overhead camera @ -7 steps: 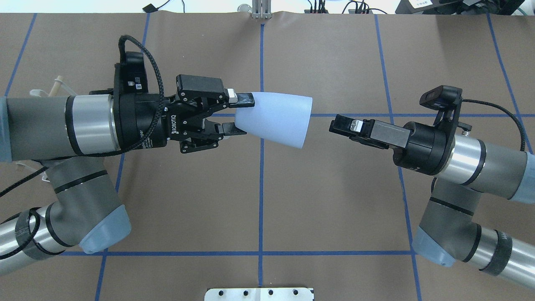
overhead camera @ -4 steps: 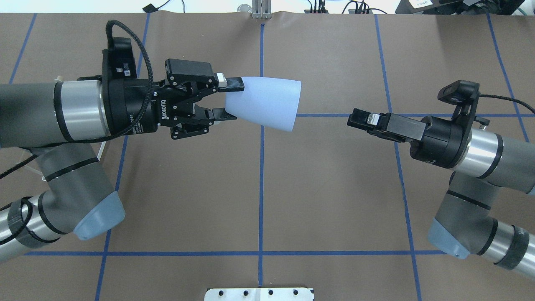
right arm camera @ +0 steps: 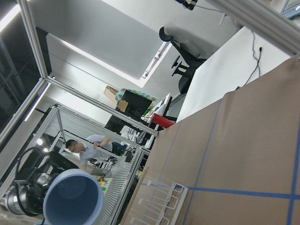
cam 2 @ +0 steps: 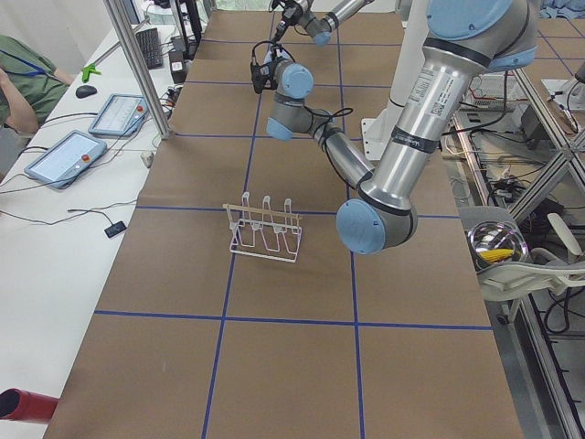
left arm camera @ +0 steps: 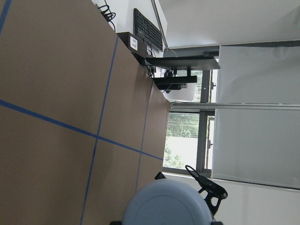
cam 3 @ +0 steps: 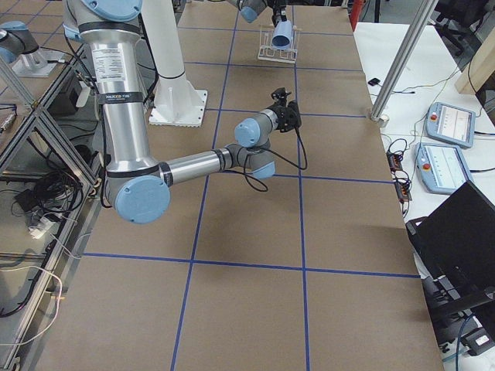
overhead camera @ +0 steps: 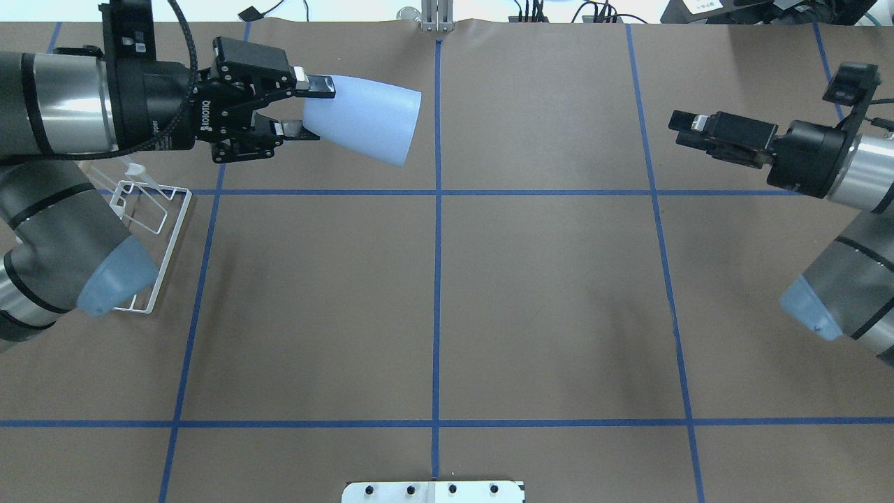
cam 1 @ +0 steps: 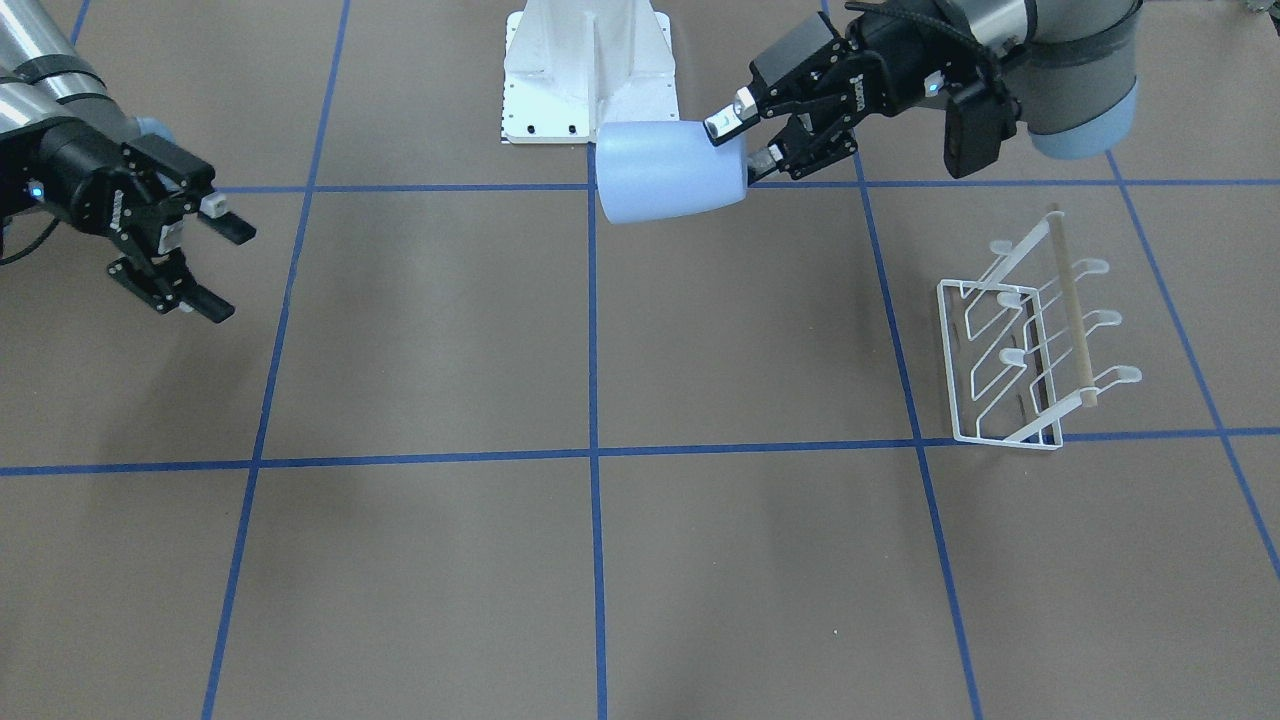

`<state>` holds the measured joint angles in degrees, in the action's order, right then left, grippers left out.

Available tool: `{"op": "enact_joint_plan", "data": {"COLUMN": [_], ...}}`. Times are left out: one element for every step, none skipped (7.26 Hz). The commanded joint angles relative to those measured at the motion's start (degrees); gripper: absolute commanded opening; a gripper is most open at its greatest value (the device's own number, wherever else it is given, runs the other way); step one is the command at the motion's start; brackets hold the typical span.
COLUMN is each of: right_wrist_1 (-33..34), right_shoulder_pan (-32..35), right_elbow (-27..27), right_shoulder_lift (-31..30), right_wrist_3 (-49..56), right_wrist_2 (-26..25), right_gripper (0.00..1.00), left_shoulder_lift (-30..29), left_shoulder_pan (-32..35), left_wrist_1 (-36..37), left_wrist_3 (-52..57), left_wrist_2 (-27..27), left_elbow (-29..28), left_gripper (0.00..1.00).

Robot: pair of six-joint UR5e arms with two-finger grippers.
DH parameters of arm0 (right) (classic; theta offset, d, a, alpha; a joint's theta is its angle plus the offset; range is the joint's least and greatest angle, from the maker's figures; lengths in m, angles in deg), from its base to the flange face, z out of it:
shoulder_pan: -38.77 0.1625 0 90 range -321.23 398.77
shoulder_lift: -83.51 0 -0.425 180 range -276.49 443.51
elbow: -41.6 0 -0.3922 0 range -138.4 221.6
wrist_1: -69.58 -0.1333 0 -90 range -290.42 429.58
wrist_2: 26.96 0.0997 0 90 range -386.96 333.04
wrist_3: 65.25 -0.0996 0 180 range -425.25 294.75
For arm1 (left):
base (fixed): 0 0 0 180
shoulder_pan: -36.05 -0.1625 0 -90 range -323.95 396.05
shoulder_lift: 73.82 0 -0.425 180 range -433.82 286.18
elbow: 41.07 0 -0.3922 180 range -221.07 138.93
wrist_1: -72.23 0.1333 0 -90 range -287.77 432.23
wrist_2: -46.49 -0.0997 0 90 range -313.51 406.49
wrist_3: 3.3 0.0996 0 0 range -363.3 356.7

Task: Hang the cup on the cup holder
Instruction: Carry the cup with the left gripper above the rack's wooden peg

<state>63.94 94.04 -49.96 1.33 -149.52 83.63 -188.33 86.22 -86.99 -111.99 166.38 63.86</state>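
My left gripper point(overhead camera: 312, 106) is shut on the narrow base of the pale blue-grey cup point(overhead camera: 363, 119) and holds it on its side in the air, mouth toward the table's middle. The front view shows the same hold point(cam 1: 742, 142) on the cup point(cam 1: 665, 170). The white wire cup holder point(cam 1: 1069, 300) with its wooden rod stands on the table beside and below that hand, apart from the cup. In the overhead view the holder point(overhead camera: 174, 237) is partly hidden under my left arm. My right gripper point(cam 1: 225, 270) is open and empty, far off on the other side point(overhead camera: 681, 129).
The robot's white base plate point(cam 1: 585, 70) sits at the middle of my side of the table. Blue tape lines cross the brown table cover point(overhead camera: 436, 293). Tablets point(cam 2: 69, 155) and a seated person lie beyond the far table edge.
My left arm has carried the cup left and away from me, uncovering the holder beneath it. My right gripper has drawn back to the right and farther from the cup.
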Motion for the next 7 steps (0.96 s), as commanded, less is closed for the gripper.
{"op": "enact_joint_plan", "data": {"right_wrist_1": [18.6,27.7,37.1,46.7,54.8,63.8,72.7], "right_shoulder_pan": [10.6,15.5,19.7,22.7,25.1,27.2,27.9], "right_elbow": [0.9,0.9,0.8,0.7,0.7,0.3,0.0], "right_shoulder_lift": [0.4,0.3,0.3,0.4,0.3,0.3,0.4], "right_wrist_3": [20.2,27.7,39.5,51.3,62.1,68.6,74.0], "right_wrist_2": [11.8,15.4,19.1,20.1,20.1,20.1,20.5], "right_gripper": [1.00,1.00,1.00,1.00,1.00,1.00,1.00], "left_shoulder_lift": [0.2,0.7,1.5,2.7,3.8,4.5,4.5], "left_shoulder_pan": [6.2,8.7,11.4,14.1,16.5,18.5,20.1], "left_wrist_1": [12.6,17.7,22.8,29.1,37.4,46.4,54.6], "left_wrist_3": [12.6,19.2,26.1,35.3,45.6,54.3,61.3], "left_wrist_2": [6.3,7.6,9.0,9.9,9.8,9.8,9.3], "left_elbow": [0.5,1.1,1.9,2.9,4.7,7.5,10.2], "left_gripper": [0.00,0.00,0.00,0.00,0.00,0.00,0.00]}}
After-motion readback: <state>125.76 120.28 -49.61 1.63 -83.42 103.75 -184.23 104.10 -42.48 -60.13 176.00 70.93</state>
